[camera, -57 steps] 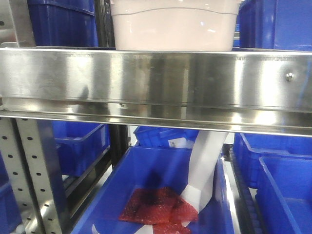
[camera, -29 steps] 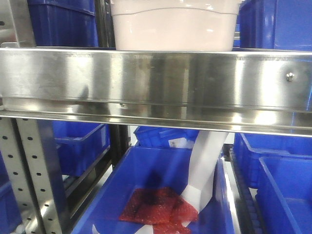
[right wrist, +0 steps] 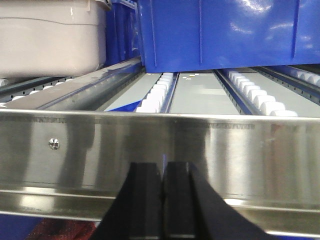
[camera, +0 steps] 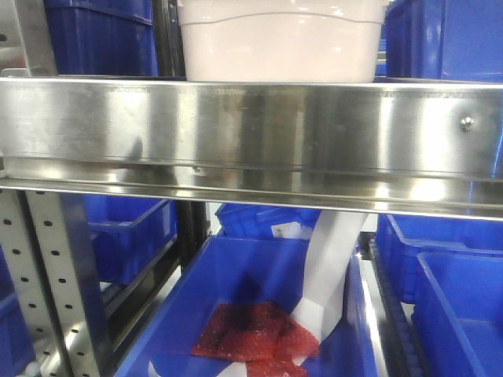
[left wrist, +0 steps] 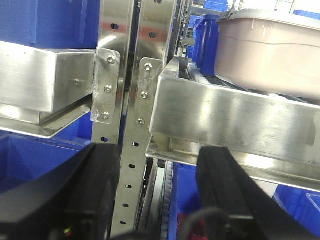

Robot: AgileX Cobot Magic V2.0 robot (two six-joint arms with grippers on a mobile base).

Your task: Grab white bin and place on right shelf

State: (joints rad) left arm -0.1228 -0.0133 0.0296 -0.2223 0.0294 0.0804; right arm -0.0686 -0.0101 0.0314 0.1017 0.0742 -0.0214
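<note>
Nothing has shifted in the front view since a second ago: the white bin (camera: 281, 41) sits where it did on the right shelf (camera: 251, 129), at the middle of its front edge, resting on the level above the wide steel rail. My left gripper (left wrist: 155, 195) is held low and level in front of the rack, its two black fingers (left wrist: 227, 180) spread wide apart with nothing between them, framing a perforated upright (left wrist: 131, 125) and the shelf's near corner. My right gripper (right wrist: 162, 200) points straight at the front rail, its black fingers pressed together and empty, their tips above the rail's lower lip. From my right wrist the bin shows at the far left of the shelf, on rows of white rollers (right wrist: 159, 92) set in grey channels, beside a blue crate (right wrist: 225, 32). The bin is smooth, pale pinkish plastic with rounded corners and a curved ridge; the rail is brushed, reflective steel with one bolt head (camera: 468, 122). Beneath the shelf, a lower blue crate (camera: 236, 259) holds a red bubble-textured pouch (camera: 255, 331) and a white paper strip (camera: 330, 267).
</note>
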